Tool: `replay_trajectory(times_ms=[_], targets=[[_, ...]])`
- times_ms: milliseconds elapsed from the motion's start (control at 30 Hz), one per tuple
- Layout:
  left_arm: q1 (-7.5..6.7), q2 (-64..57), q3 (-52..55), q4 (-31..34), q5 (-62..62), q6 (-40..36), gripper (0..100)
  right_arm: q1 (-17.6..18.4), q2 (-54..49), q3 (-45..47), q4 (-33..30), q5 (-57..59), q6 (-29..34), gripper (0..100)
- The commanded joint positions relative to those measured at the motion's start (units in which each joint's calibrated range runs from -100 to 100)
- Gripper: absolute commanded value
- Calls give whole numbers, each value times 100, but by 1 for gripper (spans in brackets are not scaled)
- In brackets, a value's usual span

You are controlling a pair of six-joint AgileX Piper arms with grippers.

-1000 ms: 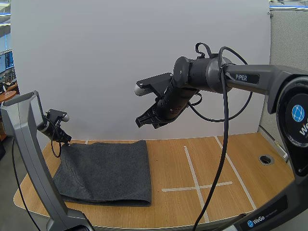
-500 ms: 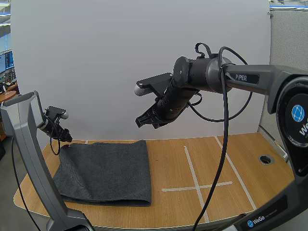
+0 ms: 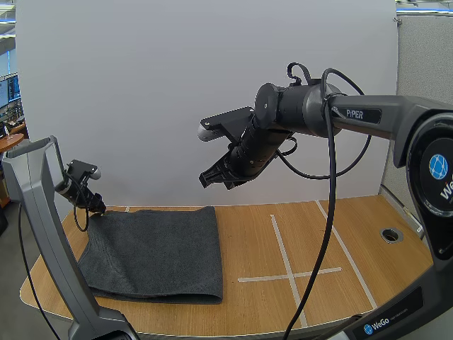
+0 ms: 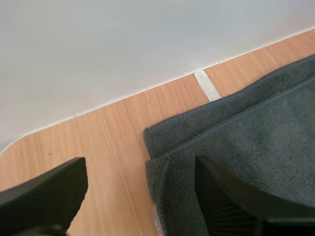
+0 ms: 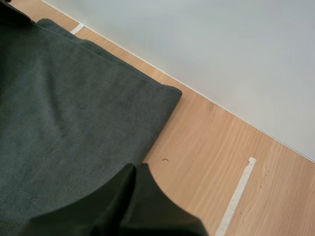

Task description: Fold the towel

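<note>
High view
Towel: a dark grey towel (image 3: 159, 251) lies folded on the left part of the wooden table (image 3: 340, 234), its folded edge facing the middle of the table and its near edge close to the table's front rim.
Left gripper: the left gripper (image 3: 98, 207) hangs low at the towel's far left corner; from here I cannot tell whether it touches the cloth.
Right gripper: the right gripper (image 3: 212, 177) is held high in the air, above the towel's far right corner and well clear of the table, with nothing in it.
Tape: a white tape cross (image 3: 289, 273) is stuck on the bare wood to the right of the towel.

Left wrist view
Left gripper: the left gripper (image 4: 140, 169) has its two fingers (image 4: 54, 191) wide apart, one above bare wood and the other above the cloth, and grips nothing.
Towel: a corner of the towel (image 4: 256, 137) lies between the fingers, two layers showing, the upper one set a little back from the lower.
Tape: a short tape strip (image 4: 206, 84) meets the towel's far edge.

Right wrist view
Right gripper: the right gripper (image 5: 134, 169) has its fingers pressed together into one dark wedge, empty.
Towel: the towel (image 5: 64, 108) lies flat below, and its rounded far corner is near the wedge's tip.
Tape: a tape strip (image 5: 238, 189) runs over the bare table (image 5: 206, 142), apart from the towel.
</note>
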Motion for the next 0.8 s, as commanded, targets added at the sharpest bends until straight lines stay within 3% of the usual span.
replay_trajectory(times_ms=[0,400,500,733,767], targets=[[18,35,-46,-66,-27,41,100,-28,-24,-44,20,-68,-21,0],[18,141,-46,50,50,24,100,-28,-24,-44,20,-68,-21,0],[18,141,-46,50,151,24,78,-28,-24,-44,20,-68,-21,0],[18,141,-46,50,202,-115,0,-28,-24,-44,20,-68,-21,0],[18,141,-46,50,176,-115,0,-28,-24,-44,20,-68,-21,0]])
